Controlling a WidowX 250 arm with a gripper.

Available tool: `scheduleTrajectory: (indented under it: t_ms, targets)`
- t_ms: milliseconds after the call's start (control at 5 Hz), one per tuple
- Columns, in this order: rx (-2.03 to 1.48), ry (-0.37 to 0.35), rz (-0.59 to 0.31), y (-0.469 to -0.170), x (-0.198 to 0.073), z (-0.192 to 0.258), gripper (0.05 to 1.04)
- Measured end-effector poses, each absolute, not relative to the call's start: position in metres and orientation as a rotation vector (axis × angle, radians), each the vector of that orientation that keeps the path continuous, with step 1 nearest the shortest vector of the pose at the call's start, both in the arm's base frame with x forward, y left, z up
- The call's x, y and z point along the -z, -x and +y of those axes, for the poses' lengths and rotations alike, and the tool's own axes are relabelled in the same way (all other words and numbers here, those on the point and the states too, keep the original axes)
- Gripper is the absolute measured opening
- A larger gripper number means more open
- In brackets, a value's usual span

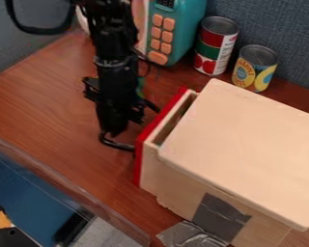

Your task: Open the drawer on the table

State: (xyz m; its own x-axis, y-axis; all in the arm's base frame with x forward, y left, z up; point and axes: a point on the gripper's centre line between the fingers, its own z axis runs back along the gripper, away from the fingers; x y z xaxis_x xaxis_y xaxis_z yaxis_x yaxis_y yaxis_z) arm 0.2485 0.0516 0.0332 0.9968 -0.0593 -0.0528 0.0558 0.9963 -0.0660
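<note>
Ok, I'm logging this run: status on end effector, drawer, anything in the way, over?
End effector just in front of drawer. Drawer slightly open. Two cans near box, off drawer's path.

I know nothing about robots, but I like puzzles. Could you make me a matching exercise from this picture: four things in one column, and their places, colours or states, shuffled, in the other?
Things
1. Drawer front
2. Toy microwave
3. Taller can
4. Gray tape

Descriptions
A. Between the toy microwave and the shorter can
B. Stuck on the side of the wooden box
C. Teal, with orange-pink buttons
D. Red, standing out from the wooden box

Right pairs: 1-D, 2-C, 3-A, 4-B
</note>
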Motion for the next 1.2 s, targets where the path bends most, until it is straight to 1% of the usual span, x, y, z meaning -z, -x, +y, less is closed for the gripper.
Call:
scheduleTrajectory:
  t_ms: [400,600,800,1000,1200]
  targets:
    - [0.039,0.017,0.092,-0.240,-0.042,0.093,0.136]
    - [0.030,0.009,0.106,-0.235,-0.045,0.107,0.136]
    - [0.025,0.004,0.118,-0.232,-0.046,0.112,0.136]
    - [0.043,0.004,0.118,-0.233,-0.048,0.114,0.174]
    - [0.165,0.025,0.161,-0.227,-0.051,0.115,0.415]
